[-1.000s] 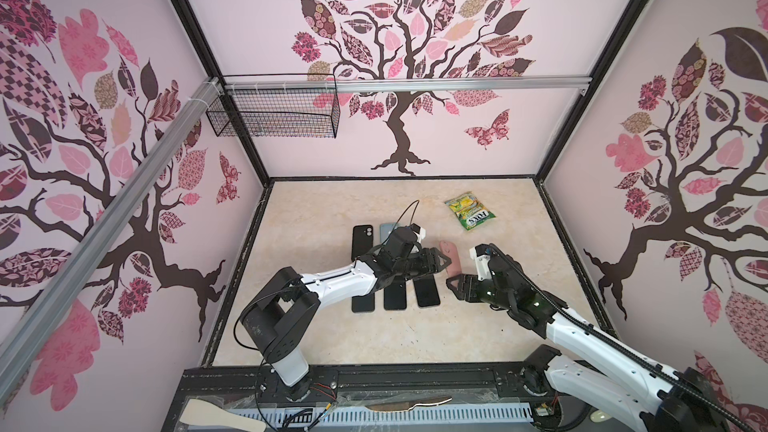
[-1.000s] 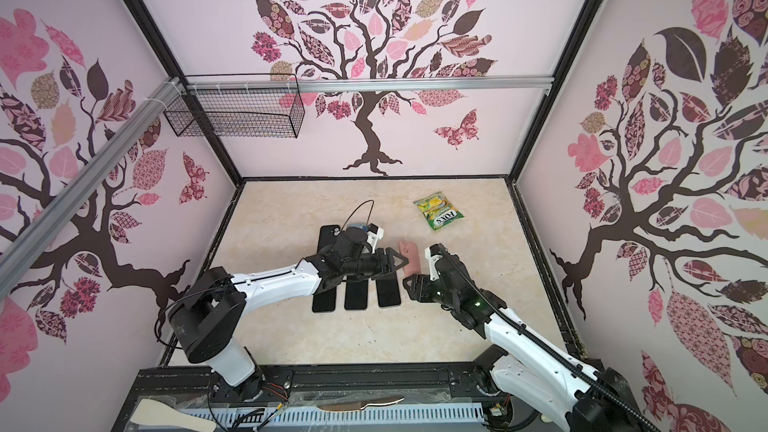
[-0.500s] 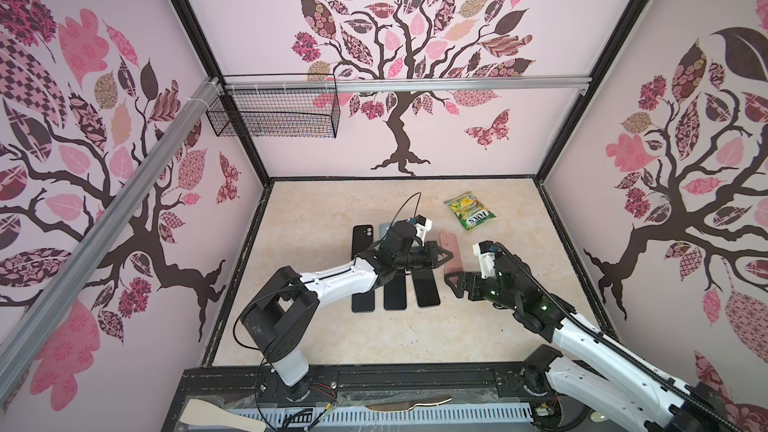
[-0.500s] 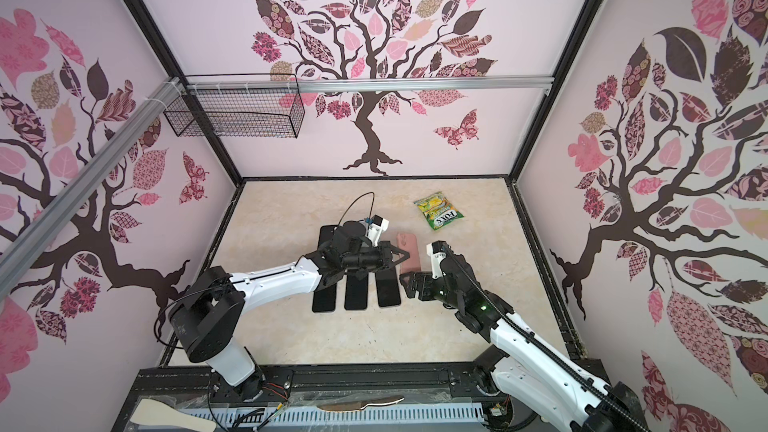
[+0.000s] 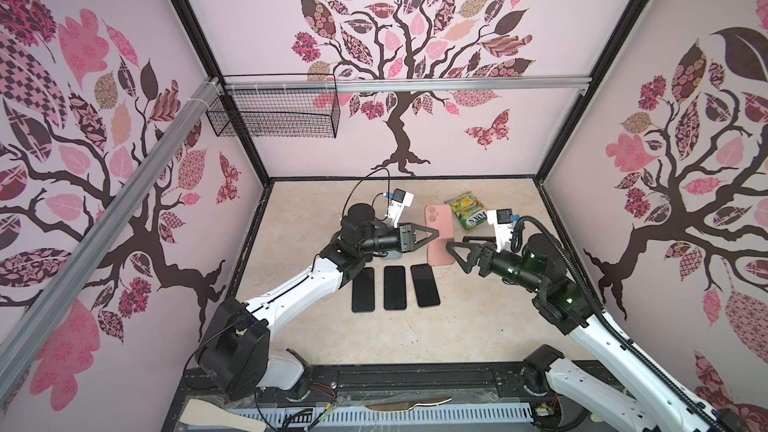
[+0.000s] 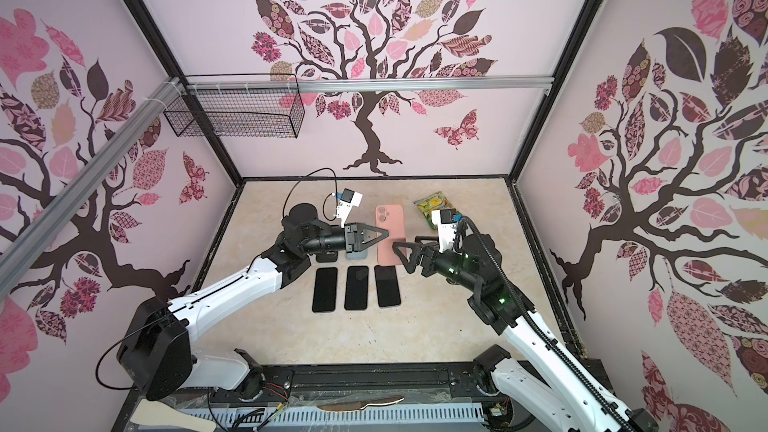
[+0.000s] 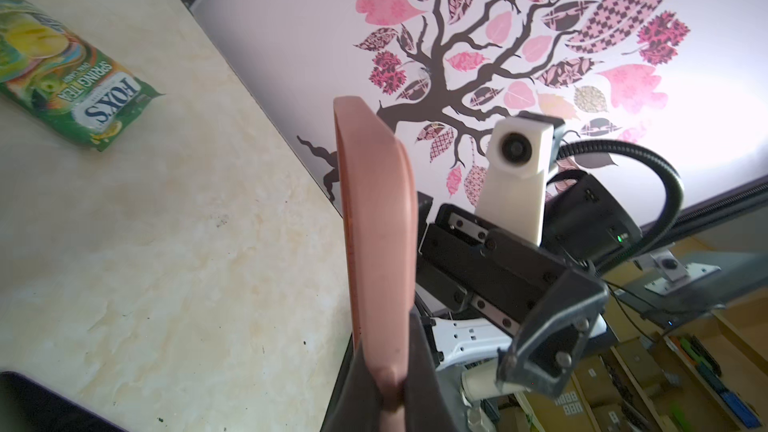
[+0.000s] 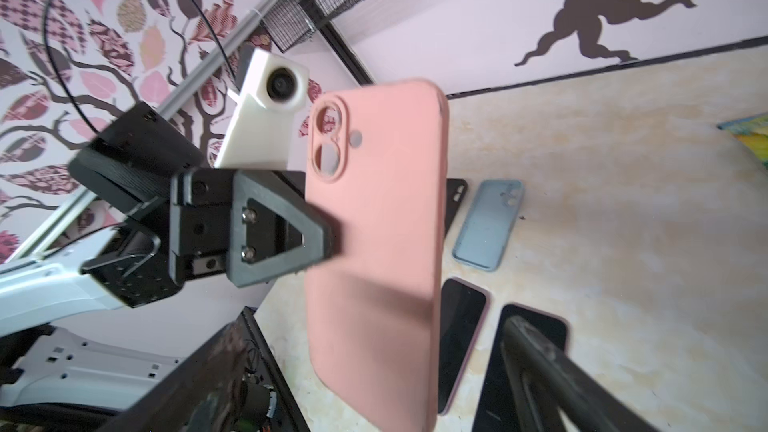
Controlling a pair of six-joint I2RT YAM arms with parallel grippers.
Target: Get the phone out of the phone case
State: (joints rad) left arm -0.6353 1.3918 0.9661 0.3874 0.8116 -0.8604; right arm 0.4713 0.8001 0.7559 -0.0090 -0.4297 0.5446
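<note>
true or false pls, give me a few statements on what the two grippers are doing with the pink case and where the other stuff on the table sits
1. The left gripper is shut on the edge of the pink case, holding it off the table. True.
2. The right gripper is clamped on the pink case. False: it is open, just beside the case.
3. Three dark phones lie side by side on the table. True.
4. The blue case sits in the wire basket. False: it lies flat on the table, behind the row of phones.
5. The green snack packet lies on top of the phones. False: it lies apart from them, towards the back of the table.
</note>
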